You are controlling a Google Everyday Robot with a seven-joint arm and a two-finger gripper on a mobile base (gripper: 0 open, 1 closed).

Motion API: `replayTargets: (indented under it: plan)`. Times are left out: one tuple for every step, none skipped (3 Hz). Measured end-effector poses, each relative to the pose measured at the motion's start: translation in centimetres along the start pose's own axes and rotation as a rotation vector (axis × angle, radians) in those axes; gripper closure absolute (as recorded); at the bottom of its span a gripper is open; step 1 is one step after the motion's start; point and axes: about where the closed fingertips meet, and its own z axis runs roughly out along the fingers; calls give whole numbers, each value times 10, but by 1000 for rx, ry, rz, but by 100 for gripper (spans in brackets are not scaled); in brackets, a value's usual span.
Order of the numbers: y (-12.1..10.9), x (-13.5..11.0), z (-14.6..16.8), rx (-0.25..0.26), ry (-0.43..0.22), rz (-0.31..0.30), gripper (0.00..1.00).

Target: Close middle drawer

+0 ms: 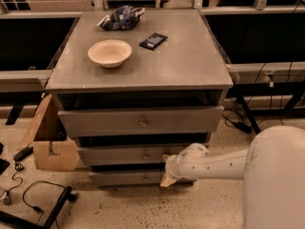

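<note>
Fingers (167, 181) below middle drawer (109, 155), speckled floor (138, 209)

Table (190, 66): grey, square flat top, seen from above and in front; carries three things, all on its left and rear part.
Bowl (109, 53): cream, upright, left of centre; nearest the front of the three.
Flat dark object (153, 40): small black rectangle, possibly a phone or calculator; lies askew, near the bowl's right, apart from it.
Bag (121, 17): crumpled, dark blue, at the rear edge behind the bowl.
Gripper (165, 179): low at the table's front, by the lowest drawer front (124, 178), well below the top.
</note>
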Motion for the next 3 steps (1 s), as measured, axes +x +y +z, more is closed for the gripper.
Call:
replayTargets:
  plan:
    - [15,-2,-39,27,-34,-40,49]
    - [63,7,-100,23,-30,-73,72]
    - [115,21,-162,9,20,-95,95]
